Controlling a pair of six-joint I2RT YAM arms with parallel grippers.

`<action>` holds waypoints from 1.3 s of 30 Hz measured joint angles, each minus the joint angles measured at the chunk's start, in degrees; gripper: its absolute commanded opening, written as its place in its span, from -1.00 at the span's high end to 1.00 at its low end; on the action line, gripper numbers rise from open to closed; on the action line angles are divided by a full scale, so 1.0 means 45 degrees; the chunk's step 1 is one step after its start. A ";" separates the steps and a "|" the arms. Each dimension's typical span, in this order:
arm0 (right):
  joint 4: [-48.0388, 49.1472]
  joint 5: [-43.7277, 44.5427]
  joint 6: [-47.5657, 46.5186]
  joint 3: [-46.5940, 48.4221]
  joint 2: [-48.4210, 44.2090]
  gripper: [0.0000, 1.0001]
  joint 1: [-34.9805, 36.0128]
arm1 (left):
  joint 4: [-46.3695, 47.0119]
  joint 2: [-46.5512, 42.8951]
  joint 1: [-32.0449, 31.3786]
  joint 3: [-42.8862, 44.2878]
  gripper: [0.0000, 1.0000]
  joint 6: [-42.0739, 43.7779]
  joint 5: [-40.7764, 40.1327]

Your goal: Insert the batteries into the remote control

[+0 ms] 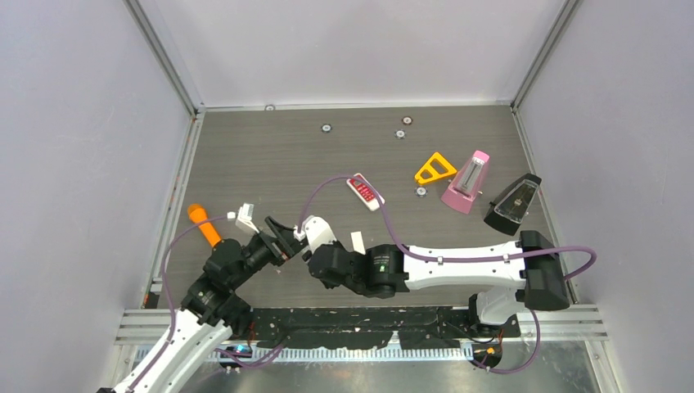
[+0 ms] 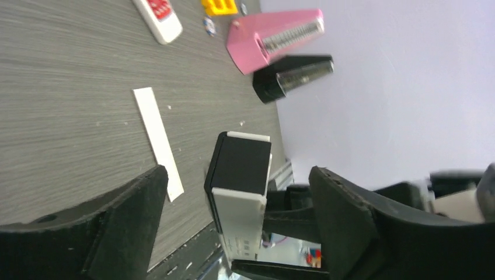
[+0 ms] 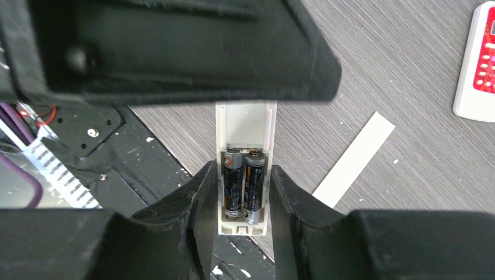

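Right wrist view, lower centre: the right gripper is clamped on a white remote, with two dark batteries seated side by side in its open bay. Left wrist view, centre: the left gripper is released, its jaws wide either side of the remote's end without touching it.

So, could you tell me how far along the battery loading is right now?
Done: two dark batteries sit side by side in the open compartment of the white remote. In hand: the right gripper is clamped on the remote's sides, while the left gripper stands open around its end without touching. Left: the compartment is uncovered, and a flat white strip, probably its cover, lies on the table.
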 measured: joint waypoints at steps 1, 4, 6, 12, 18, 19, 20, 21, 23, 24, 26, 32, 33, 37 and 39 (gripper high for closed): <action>0.0024 0.0015 -0.0083 -0.0083 0.0000 0.72 0.0005 | -0.0471 -0.0083 0.0000 0.0175 -0.99 0.0068 -0.0272; 0.0102 0.0019 -0.0432 -0.0423 0.0005 0.73 0.0000 | -0.2832 -0.0384 0.0000 0.1112 -0.99 0.0393 -0.2025; 0.0180 -0.0044 -0.0665 -0.0690 0.0058 0.73 -0.0029 | -0.4692 -0.0578 0.0000 0.1763 -0.99 0.0597 -0.3546; 0.0403 -0.1200 -0.1622 -0.1239 0.1234 0.73 -0.0597 | -0.9165 -0.0942 0.0005 0.3317 -0.98 0.0850 -0.7694; 0.0282 -0.2890 -0.3303 -0.1001 0.3390 0.73 -0.1365 | -1.1220 -0.1525 0.0005 0.4940 -0.98 0.1462 -1.0214; 0.0180 -0.3191 -0.3633 -0.0889 0.3682 0.73 -0.1481 | -1.1322 -0.1603 0.0005 0.5115 -0.98 0.1583 -1.0414; 0.0112 -0.3439 -0.3910 -0.0806 0.3891 0.73 -0.1583 | -1.1390 -0.1685 0.0005 0.5255 -0.98 0.1749 -1.0579; -0.0015 -0.3667 -0.4197 -0.0661 0.3929 0.73 -0.1671 | -1.1434 -0.1773 0.0005 0.5338 -0.98 0.1865 -1.0695; -0.0223 -0.4114 -0.4765 -0.0369 0.3983 0.71 -0.1831 | -1.1472 -0.1982 0.0005 0.5357 -0.98 0.2113 -1.0763; -0.0325 -0.4337 -0.5119 -0.0238 0.4036 0.70 -0.1928 | -1.1482 -0.2093 0.0005 0.5353 -0.98 0.2195 -1.0754; -0.0515 -0.4648 -0.5731 -0.0039 0.4148 0.69 -0.2069 | -1.1443 -0.2331 0.0005 0.5343 -0.98 0.2390 -1.0715; -0.0792 -0.5338 -0.7427 0.0160 0.4478 0.59 -0.2579 | -1.1137 -0.2841 0.0005 0.5105 -0.98 0.2749 -1.0433; -0.0821 -0.5382 -0.7626 0.0194 0.4503 0.55 -0.2633 | -1.1123 -0.2856 0.0000 0.5081 -0.98 0.2793 -1.0360; -0.1073 -0.5474 -0.8097 0.0529 0.4726 -0.18 -0.2739 | -1.0875 -0.2841 0.0005 0.5056 -0.98 0.2939 -1.0112; -0.1083 -0.5445 -0.8150 0.0583 0.4813 -0.41 -0.2749 | -1.0729 -0.2730 0.0005 0.5056 -0.98 0.3094 -0.9972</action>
